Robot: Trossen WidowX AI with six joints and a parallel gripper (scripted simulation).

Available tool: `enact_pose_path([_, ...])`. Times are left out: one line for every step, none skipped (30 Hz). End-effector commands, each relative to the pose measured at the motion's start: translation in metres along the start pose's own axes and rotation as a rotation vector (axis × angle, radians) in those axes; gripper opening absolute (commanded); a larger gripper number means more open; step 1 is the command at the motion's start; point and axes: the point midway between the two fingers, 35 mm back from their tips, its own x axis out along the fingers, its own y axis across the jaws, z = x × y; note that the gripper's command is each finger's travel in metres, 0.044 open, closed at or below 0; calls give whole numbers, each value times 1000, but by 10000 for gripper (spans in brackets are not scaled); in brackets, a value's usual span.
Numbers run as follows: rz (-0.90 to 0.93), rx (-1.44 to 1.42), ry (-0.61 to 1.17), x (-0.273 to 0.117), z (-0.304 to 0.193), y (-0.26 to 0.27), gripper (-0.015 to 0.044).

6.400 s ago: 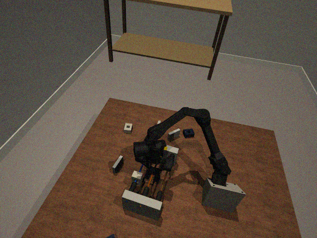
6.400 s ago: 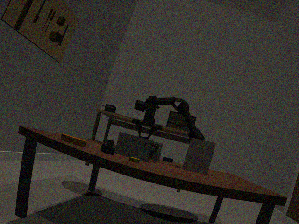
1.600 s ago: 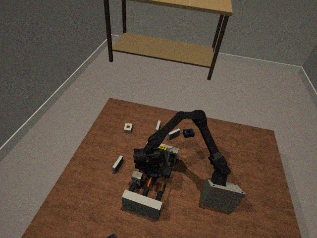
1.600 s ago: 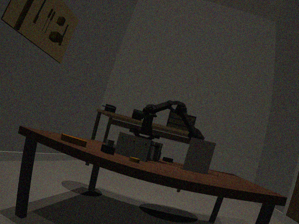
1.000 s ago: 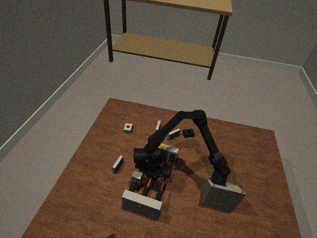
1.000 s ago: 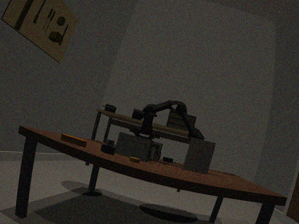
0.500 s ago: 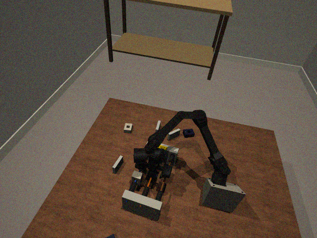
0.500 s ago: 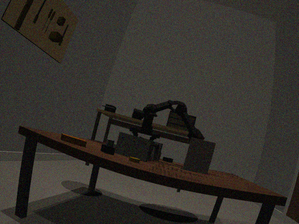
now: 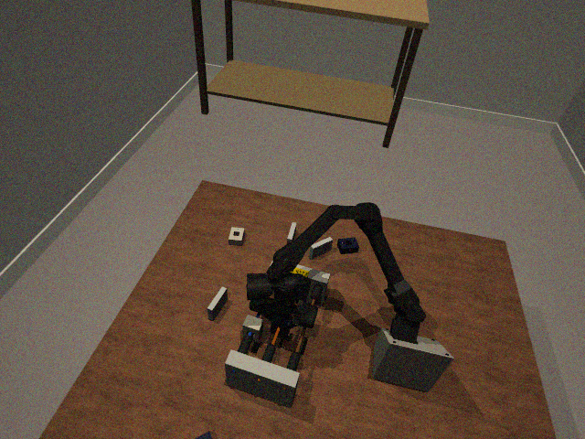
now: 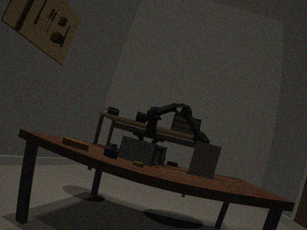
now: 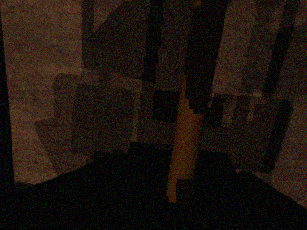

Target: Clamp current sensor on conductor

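Black and hard to separate from the dark end effector (image 9: 284, 326) (image 10: 148, 141) (image 11: 186, 126), the current sensor (image 9: 284, 334) (image 11: 165, 105) seems to be a small dark body at the middle conductor (image 9: 275, 334) (image 11: 188, 144). Its arrow and its latch I cannot make out, so I cannot tell if it is latched. The end effector is partly open around something and grips it; by its place this is the sensor.

From above one sees the conductors running between a long grey block (image 9: 260, 379) (image 10: 135, 149) and a second block (image 9: 320, 279) with a yellow label, whose writing is too blurred to read. The exterior view hides this behind the grey block, but it shows a yellow bar (image 10: 75, 143) standing on the worktop (image 9: 155, 340) (image 10: 198, 181). The wrist view shows the orange part of the conductor closely, with a black part above it.

The worktop is of reddish-brown wood. On it lie also a white piece with a square hole (image 9: 231, 239) and a dark blue block (image 9: 348, 245). Behind, a wooden shelf unit (image 9: 200, 61) (image 10: 99, 127) stands on the pale floor, and the room is dim, with grey walls.
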Motion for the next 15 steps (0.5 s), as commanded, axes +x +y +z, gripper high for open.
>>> enact_pose_path([0,0,0,0,0,0,144])
enact_pose_path([0,0,0,0,0,0,137])
enact_pose_path([0,0,0,0,0,0,130])
enact_pose_path([0,0,0,0,0,0,124])
enact_pose_path([0,0,0,0,0,0,117])
enact_pose_path([0,1,0,0,0,0,91])
enact_pose_path([1,1,0,-1,0,0,65])
enact_pose_path([2,2,0,-1,0,0,38])
enact_pose_path([3,2,1,-2,0,0,12])
enact_pose_path([4,3,1,-3,0,0,0])
enact_pose_path([5,4,1,-4,0,0,0])
enact_pose_path([0,-1,0,-1,0,0,0])
enact_pose_path([0,-1,0,-1,0,0,0])
enact_pose_path([0,-1,0,-1,0,0,0])
enact_pose_path([0,-1,0,-1,0,0,0])
